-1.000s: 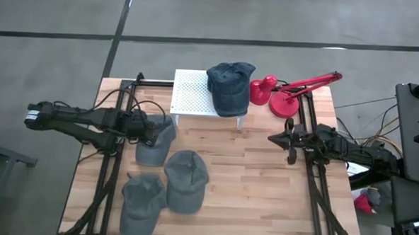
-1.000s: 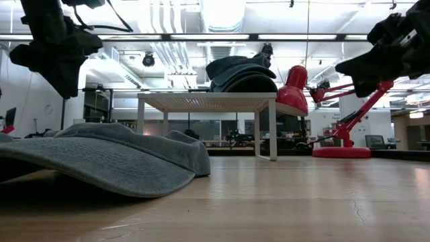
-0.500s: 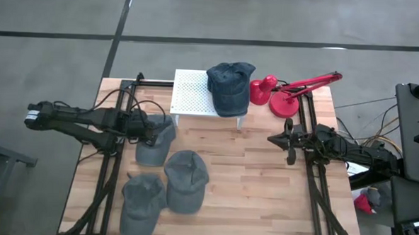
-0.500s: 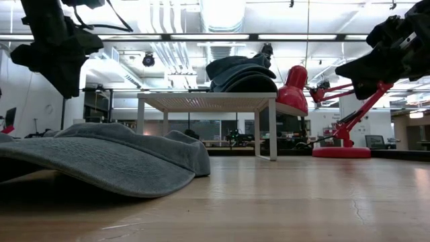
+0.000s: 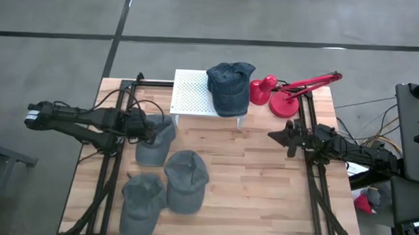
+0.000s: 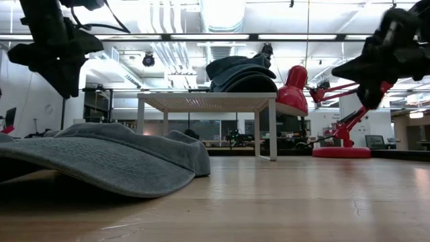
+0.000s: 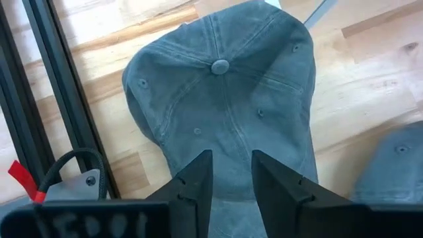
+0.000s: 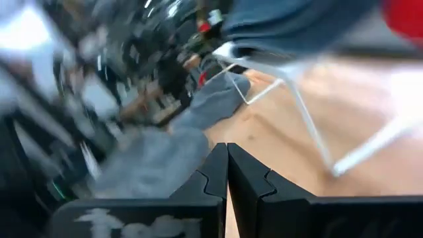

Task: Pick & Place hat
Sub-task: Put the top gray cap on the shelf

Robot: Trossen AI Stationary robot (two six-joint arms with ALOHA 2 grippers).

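Three grey hats lie crown-up on the wooden table: one (image 5: 155, 140) under my left gripper, one (image 5: 185, 180) nearer the middle, one (image 5: 142, 199) by the near edge. A blue hat (image 5: 230, 86) sits on a white perforated stand (image 5: 193, 94). My left gripper (image 7: 231, 173) is open and hangs above the first grey hat (image 7: 225, 112), its fingers clear of it; the low view shows this gripper (image 6: 57, 67) high above the table. My right gripper (image 5: 283, 137) is shut on nothing and hovers over the table's right side, also seen as my right gripper (image 8: 227, 168).
A red desk lamp (image 5: 288, 92) stands at the far right, next to the stand. Black frame rails (image 5: 108, 170) run along both sides of the table. Bare wood (image 5: 256, 190) lies between the hats and my right arm.
My right gripper has turned about its wrist while staying shut over the table's right side; its wrist view is blurred by the motion. The hats have not moved.
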